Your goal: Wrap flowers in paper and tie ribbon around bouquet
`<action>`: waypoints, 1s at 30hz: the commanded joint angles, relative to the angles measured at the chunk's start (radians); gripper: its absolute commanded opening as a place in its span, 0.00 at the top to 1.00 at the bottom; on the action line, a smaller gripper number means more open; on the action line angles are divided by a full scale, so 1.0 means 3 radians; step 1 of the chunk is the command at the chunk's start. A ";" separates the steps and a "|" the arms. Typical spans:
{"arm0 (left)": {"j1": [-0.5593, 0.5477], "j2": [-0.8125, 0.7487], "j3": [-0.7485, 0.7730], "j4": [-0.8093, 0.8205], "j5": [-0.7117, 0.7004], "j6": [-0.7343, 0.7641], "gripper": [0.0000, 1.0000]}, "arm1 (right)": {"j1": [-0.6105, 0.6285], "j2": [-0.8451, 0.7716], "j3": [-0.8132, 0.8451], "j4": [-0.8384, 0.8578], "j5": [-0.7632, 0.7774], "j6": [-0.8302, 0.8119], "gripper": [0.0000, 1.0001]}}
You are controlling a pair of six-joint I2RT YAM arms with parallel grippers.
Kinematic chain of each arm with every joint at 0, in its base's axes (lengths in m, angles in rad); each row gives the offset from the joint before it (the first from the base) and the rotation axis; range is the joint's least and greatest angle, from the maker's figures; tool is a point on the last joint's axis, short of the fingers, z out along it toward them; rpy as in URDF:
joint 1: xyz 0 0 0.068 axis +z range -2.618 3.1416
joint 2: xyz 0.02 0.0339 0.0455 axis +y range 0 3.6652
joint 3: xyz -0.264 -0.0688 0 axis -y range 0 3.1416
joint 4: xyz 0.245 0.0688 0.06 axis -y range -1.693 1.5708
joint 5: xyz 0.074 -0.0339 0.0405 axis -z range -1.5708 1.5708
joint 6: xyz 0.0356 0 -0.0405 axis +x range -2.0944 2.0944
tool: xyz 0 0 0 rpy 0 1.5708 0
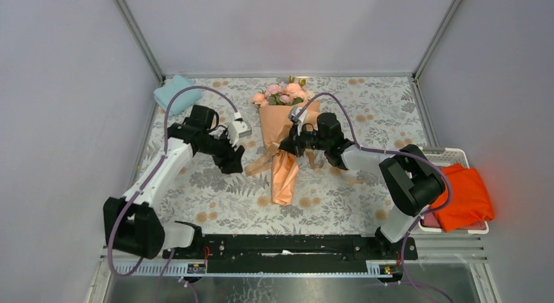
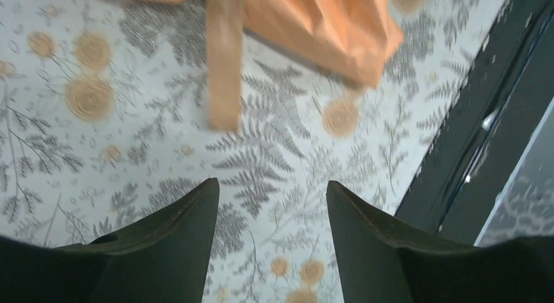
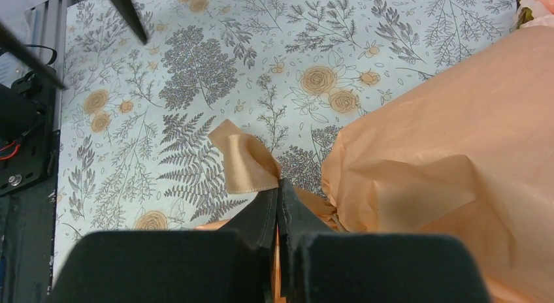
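1. The bouquet (image 1: 285, 130) is lying across the middle of the table (image 1: 366, 113), with its length running from the far edge toward the near edge.
2. The flowers (image 1: 282, 93), pink and peach roses with green leaves, are pointing toward the far edge and showing out of the wide mouth of the wrap.
3. The paper (image 1: 285, 175), peach-orange and crinkly, is narrowing to a waist about halfway down. Below that it is spreading again into a tail that is pointing at the near edge.
4. The ribbon (image 3: 245, 162), tan-brown and a shade darker than the paper, is sitting at that waist. One flat tail is trailing onto the table on the bouquet's left side, and another piece is showing on its right.
5. The right gripper (image 3: 279, 185) is reaching in from the right side of the table. Its jaws are pressing together and pinching a folded loop of the ribbon, just beside the creased paper.
6. The left gripper (image 2: 271, 185) is hanging over the table just left of the waist. Its jaws are standing wide apart, holding nothing, with only the fern-and-rose patterned surface showing between them. The end of the left ribbon tail is lying ahead of its fingertips, apart from them.
7. A light-blue cloth (image 1: 176, 93) is resting at the far left corner. A white basket (image 1: 451, 151) is sitting at the right edge, holding a bright orange cloth (image 1: 464, 195).
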 commanded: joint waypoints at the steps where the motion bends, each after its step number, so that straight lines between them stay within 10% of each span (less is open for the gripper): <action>1: -0.0031 -0.0546 -0.0359 -0.0168 -0.0165 0.0719 0.30 | 0.0027 -0.0106 -0.0017 0.0225 -0.0057 -0.0054 1.00; 12: -0.0523 -0.0014 -0.1294 0.3676 0.0204 -0.0497 0.13 | 0.0025 -0.0096 0.0094 -0.0031 -0.0245 -0.0328 1.00; 30: -0.0324 0.1288 -0.1046 0.4830 0.1212 -0.0685 0.28 | 0.0021 0.0135 0.0426 -0.0257 -0.0454 -0.0534 1.00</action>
